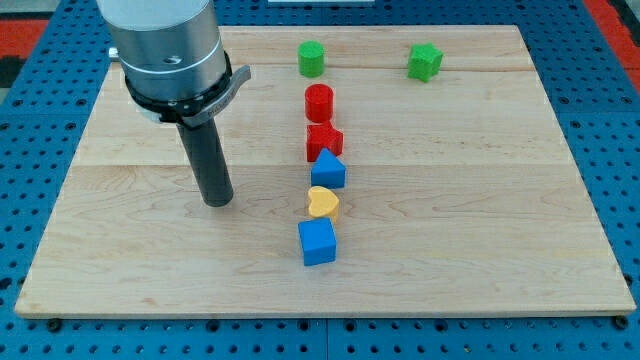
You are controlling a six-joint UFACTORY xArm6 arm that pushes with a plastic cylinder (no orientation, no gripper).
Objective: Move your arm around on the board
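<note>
My tip [217, 201] rests on the wooden board [480, 200] at the view's left of centre, well left of a column of blocks. That column runs top to bottom: a red cylinder [319, 101], a red star-like block [324, 140], a blue triangular block [328, 169], a yellow heart [322, 203] and a blue cube [317, 241]. The tip is about level with the yellow heart and touches no block. A green cylinder [312, 58] and a green star-like block [424, 62] sit near the board's top edge.
The arm's grey metal body [165, 45] rises over the board's upper left corner. The board lies on a blue perforated table [620, 120] that shows all around it.
</note>
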